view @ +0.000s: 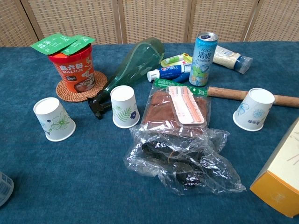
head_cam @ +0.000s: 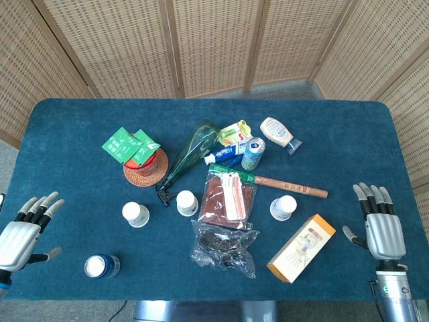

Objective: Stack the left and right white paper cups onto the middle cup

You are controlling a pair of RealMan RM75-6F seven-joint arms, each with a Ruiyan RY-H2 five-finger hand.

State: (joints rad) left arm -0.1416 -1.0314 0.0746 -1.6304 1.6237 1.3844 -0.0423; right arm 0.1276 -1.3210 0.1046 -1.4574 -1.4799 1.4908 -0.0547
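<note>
Three white paper cups stand upside down on the blue table. The left cup (head_cam: 135, 214) (view: 54, 119) has a flower print. The middle cup (head_cam: 187, 202) (view: 125, 106) stands beside a green bottle. The right cup (head_cam: 283, 207) (view: 253, 109) sits just in front of a wooden handle. My left hand (head_cam: 25, 232) hovers open at the table's left front edge, far from the left cup. Near the right front edge my right hand (head_cam: 380, 225) is open too, fingers spread and pointing away from me, holding nothing. Neither hand shows in the chest view.
Between the cups lie a brown packet with razors (head_cam: 228, 196), a crumpled clear bag (head_cam: 224, 247) and a wooden handle (head_cam: 291, 186). Behind stand a red noodle cup (head_cam: 141, 161), green bottle (head_cam: 192, 153), drink can (head_cam: 253, 153) and tubes. An orange-white box (head_cam: 301, 247) and a blue-capped jar (head_cam: 102, 266) sit in front.
</note>
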